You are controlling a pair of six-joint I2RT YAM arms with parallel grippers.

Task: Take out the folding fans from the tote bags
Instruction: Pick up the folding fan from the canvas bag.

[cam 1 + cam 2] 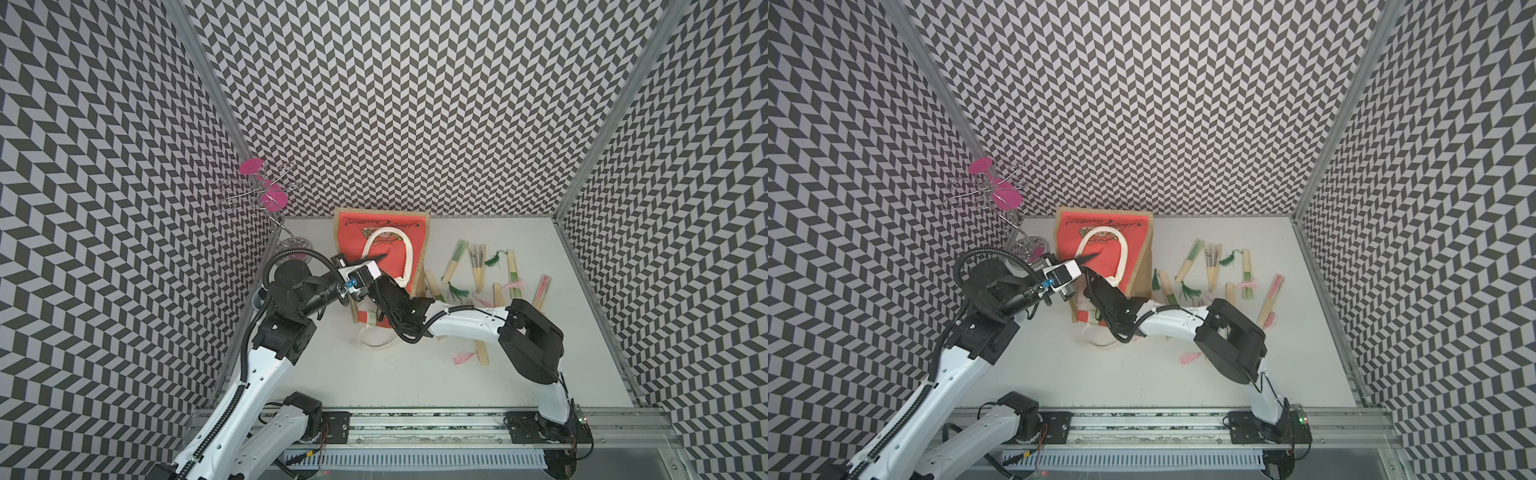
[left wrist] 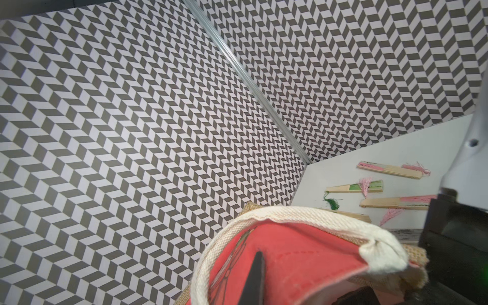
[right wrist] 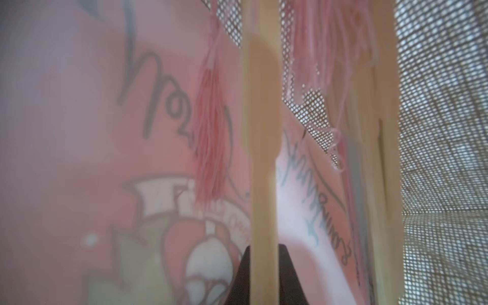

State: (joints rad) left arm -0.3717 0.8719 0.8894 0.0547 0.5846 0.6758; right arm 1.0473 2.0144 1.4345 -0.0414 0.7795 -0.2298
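Top views, both: tote bag (image 1: 353,237) lying on its side at the back of the desk (image 1: 395,386), left of centre, red-orange panel up, mouth towards the arms. Upper cream handle (image 1: 410,257) curled on that panel; lower handle (image 1: 372,345) looped flat on the desk in front of the mouth.

Left pincer (image 1: 381,256): clenched. Reaches in from the left, one finger flat on the red-orange panel inside the handle loop, as also seen in the left wrist view (image 2: 257,269). Appears to pinch the bag's upper wall and hold it raised; other finger hidden under the fabric.

Right pincer (image 3: 264,266): inside the bag mouth, hidden in the top views. Right wrist view, blurred: black fingers (image 3: 243,280) closed on both sides of a pale bamboo fan (image 3: 264,171), grasping it. Second fan (image 3: 385,171) just beside it, against the jute wall. Pink tassel (image 3: 211,132) hanging next to the grasped stick.

Folding fans (image 1: 512,266): several, closed, scattered on the desk to the right of the bag, with green and pink tassels. One more (image 1: 482,353) nearer the front, beside the right arm.

Wire stand (image 1: 266,199) with pink discs in the far left corner.
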